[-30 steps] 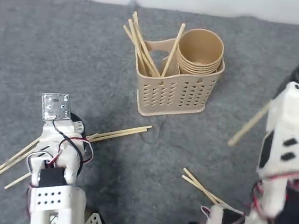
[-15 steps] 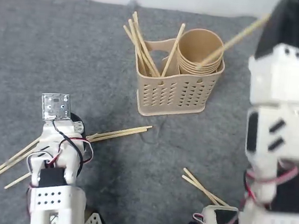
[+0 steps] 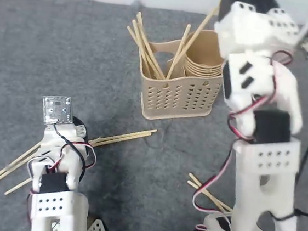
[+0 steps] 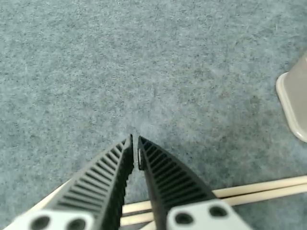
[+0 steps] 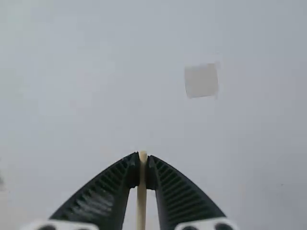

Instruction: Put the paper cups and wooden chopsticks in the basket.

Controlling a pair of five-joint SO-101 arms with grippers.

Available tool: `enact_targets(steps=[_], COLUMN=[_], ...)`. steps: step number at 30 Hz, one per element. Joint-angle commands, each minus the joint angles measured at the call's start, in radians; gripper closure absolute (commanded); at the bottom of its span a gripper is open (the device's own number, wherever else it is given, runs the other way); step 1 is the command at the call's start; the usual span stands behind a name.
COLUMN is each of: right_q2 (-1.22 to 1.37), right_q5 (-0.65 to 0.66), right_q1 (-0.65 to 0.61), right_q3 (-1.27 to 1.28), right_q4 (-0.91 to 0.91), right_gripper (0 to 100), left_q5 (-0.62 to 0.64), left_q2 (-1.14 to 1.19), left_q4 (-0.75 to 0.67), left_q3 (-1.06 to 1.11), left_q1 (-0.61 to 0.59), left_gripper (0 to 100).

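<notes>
The right gripper [image 5: 142, 160] is pinched closed on one held chopstick [image 5: 141, 191], which runs back between the ribbed black jaws toward the wrist. The grip seems to sit close to the stick's end, though the wrist view shows too little of its length to be sure. A thin, stiff, light sliver of pale wood like this would pivot easily in a tip pinch, so I judge a hold nearer the middle steadier.

Below and ahead of that gripper, the stick's free end slants down toward the basket [image 3: 178, 93], a beige plastic tub with perforated walls. In it sit the nested paper cups [image 3: 202, 70], tan, thin-walled and easy to crush, so best taken at the rim. More sticks lean in the compartment beyond the cups from the gripper.

The left gripper [image 4: 135, 141] hangs closed and empty just above the nubby grey carpet [image 4: 144, 57]. A pair of loose chopsticks [image 4: 268, 189] lies flat under its jaws, with the basket's corner farther ahead.
</notes>
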Motion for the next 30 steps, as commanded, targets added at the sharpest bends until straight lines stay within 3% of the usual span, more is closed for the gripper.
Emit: enact_targets(steps=[1,16,19,24,30], right_q2=[0.013,0.027,0.033,0.021,-0.125], right_q5=[-0.011,-0.006,0.043,0.078,0.080], right_q1=[-0.025,-0.159,-0.196,-0.211,-0.206], right_q3=[-0.015,0.448,0.496,0.493,0.373], right_q4=[-0.001,-0.002,-0.001,0.008,0.153], right_gripper=[99.1,99.0,97.1,83.3,82.6], left_q5=[-0.011,-0.011,-0.011,-0.011,-0.011], left_q2=[-0.015,-0.015,-0.015,-0.015,-0.015], left_q4=[-0.031,-0.031,-0.031,-0.031,-0.031], left_q3=[-0.008,-0.008,-0.008,-0.008,-0.008], left_q1=[0.006,0.006,0.006,0.006,0.006], left_gripper=[99,99,99,99,99])
